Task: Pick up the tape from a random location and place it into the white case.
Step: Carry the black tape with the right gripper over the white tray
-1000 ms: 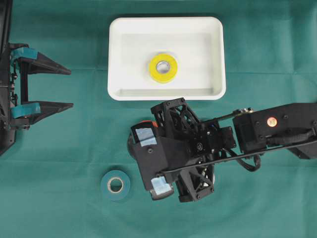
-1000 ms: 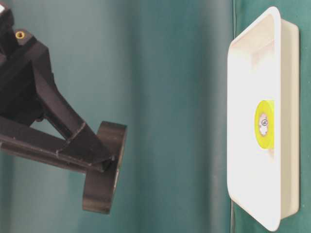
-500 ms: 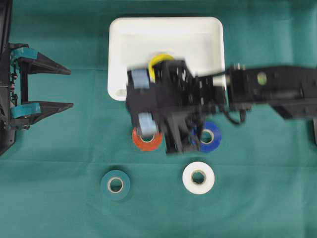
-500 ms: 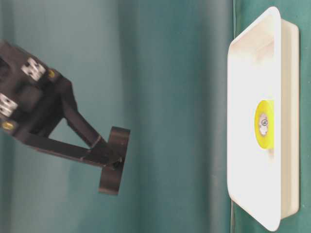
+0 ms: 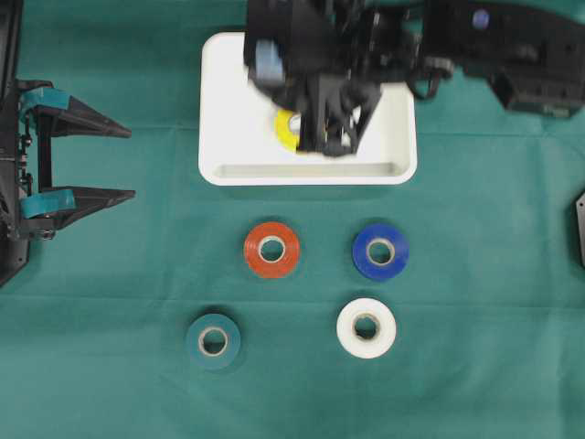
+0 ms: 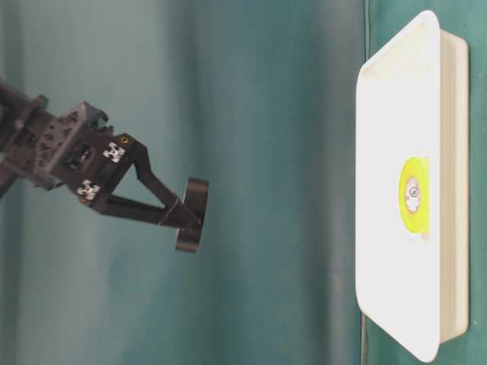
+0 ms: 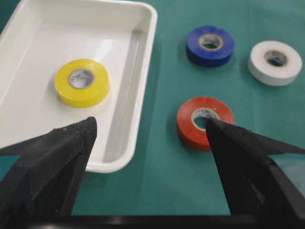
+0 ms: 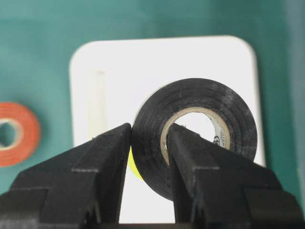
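A black tape roll [image 8: 195,138] is pinched through its wall by the right claw [image 8: 150,143], held in the air above the white case [image 5: 219,110], where a yellow roll [image 7: 82,82] already lies. Release into the case is left to do; red [image 5: 271,249], blue [image 5: 380,251], white [image 5: 366,327] & teal [image 5: 213,341] rolls sit on the surface, w/ the left claw [image 5: 101,157] spread wide and empty.

A table covered by a green cloth [image 5: 475,366] is seen. Near its far edge a white case [image 5: 218,110] is set flat on the cloth. Below the case four rolls of tape are laid flat and apart from one another: a red roll [image 5: 271,249] and a blue roll [image 5: 380,251] side by side, then a dark green roll [image 5: 213,341] and a white roll [image 5: 366,327] nearer the front. The cloth is marked by faint fold lines running across it.
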`<action>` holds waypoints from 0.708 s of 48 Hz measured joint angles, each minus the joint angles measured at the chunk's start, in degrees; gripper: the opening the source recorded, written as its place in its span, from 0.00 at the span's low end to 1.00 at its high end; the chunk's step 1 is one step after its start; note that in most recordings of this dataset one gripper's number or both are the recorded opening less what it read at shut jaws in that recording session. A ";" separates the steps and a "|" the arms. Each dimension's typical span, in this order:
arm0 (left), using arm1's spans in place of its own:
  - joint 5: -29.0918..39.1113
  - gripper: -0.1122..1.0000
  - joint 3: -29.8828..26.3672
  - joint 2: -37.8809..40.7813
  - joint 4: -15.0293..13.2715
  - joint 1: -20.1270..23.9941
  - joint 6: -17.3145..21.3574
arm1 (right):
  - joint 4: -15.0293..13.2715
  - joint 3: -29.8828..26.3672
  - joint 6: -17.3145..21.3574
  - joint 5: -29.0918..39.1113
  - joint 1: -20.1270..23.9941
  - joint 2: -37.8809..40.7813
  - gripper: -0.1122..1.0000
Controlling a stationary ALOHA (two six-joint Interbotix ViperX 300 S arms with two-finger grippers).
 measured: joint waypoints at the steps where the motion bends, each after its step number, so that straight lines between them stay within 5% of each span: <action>1: 0.00 0.96 0.09 0.00 0.00 0.09 0.00 | 0.00 0.00 0.00 -0.09 -0.44 0.00 0.34; 16: 0.00 0.96 0.09 0.00 0.00 0.00 0.00 | -0.09 0.26 -0.18 -0.26 -2.81 -0.09 0.34; 34: 0.00 0.96 0.09 0.09 0.00 0.00 0.00 | -0.09 10.02 0.53 -0.26 -5.98 -6.68 0.34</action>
